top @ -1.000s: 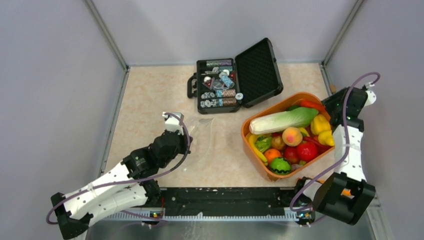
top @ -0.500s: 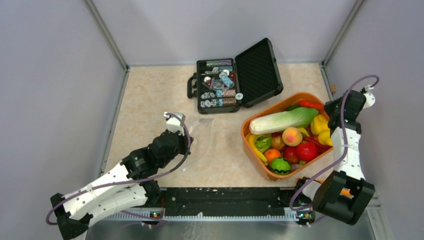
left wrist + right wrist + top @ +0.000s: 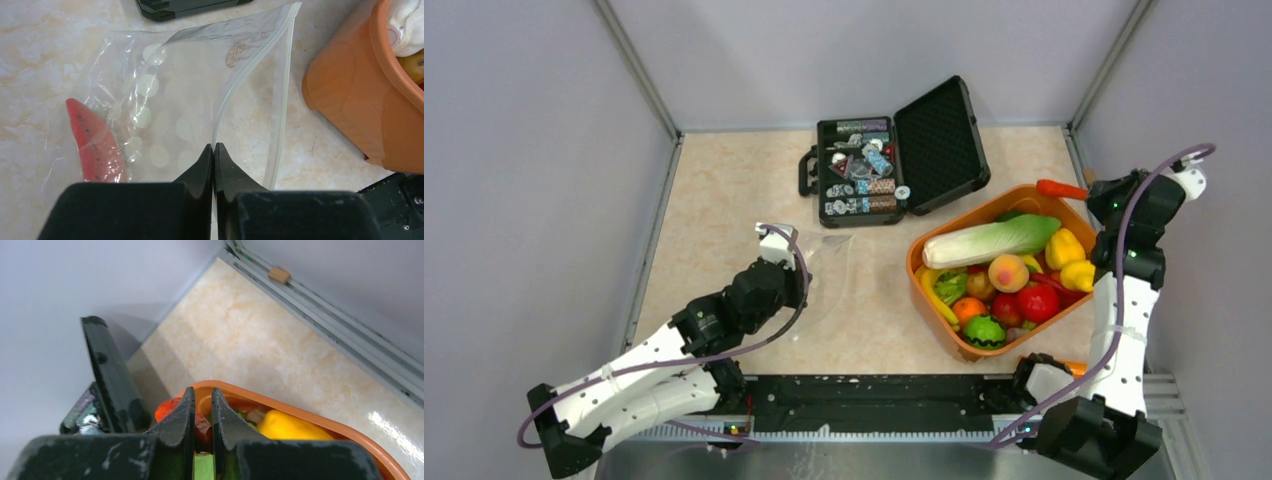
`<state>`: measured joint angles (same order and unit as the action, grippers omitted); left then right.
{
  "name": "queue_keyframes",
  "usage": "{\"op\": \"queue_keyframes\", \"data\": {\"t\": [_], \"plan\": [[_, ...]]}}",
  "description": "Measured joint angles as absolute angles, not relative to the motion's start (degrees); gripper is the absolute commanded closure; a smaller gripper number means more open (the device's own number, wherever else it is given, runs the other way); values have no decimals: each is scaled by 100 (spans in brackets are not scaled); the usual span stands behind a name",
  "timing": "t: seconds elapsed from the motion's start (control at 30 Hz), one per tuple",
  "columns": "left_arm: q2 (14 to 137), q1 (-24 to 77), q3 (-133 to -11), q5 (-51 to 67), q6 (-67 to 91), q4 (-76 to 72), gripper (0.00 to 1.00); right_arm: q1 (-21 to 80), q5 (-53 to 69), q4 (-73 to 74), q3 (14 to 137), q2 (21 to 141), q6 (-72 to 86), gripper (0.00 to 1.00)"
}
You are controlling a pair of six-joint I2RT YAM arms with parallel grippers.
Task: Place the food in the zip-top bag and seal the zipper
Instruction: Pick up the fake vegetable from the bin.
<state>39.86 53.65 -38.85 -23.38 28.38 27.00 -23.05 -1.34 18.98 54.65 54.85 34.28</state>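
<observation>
The clear zip-top bag [image 3: 190, 100] hangs from my left gripper with its mouth partly open, and a red watermelon slice [image 3: 95, 145] shows inside. Its zipper [image 3: 282, 100] runs along the right edge. My left gripper [image 3: 213, 146] is shut on the bag's upper lip. My right gripper [image 3: 202, 390] is shut on a long orange toy vegetable [image 3: 167, 409] with a green stem. It holds the vegetable [image 3: 1059, 188] above the far rim of the orange tub [image 3: 921, 285]. More food sits in the tub: a peach [image 3: 1008, 272] and a yellow pepper [image 3: 1064, 247].
An open black case [image 3: 939, 145] full of poker chips stands at the back, just left of the tub. Grey walls close in the table on three sides. The tub's wall [image 3: 350, 100] stands close to the bag's right side.
My right gripper has shut on the orange vegetable and lifted it up from the tub. The left arm and the bag have stayed put.
</observation>
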Motion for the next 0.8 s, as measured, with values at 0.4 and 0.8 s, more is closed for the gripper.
{"op": "queue_keyframes", "data": {"t": [0.4,0.8], "plan": [[4060,5365,-3885,-2427,3135,2735,100,-2292,2591,2016,5441,4674,3815,100],[4077,5365,-3924,-2484,3352,2834,100,32,3837,1962,5107,3957,4053,100]]}}
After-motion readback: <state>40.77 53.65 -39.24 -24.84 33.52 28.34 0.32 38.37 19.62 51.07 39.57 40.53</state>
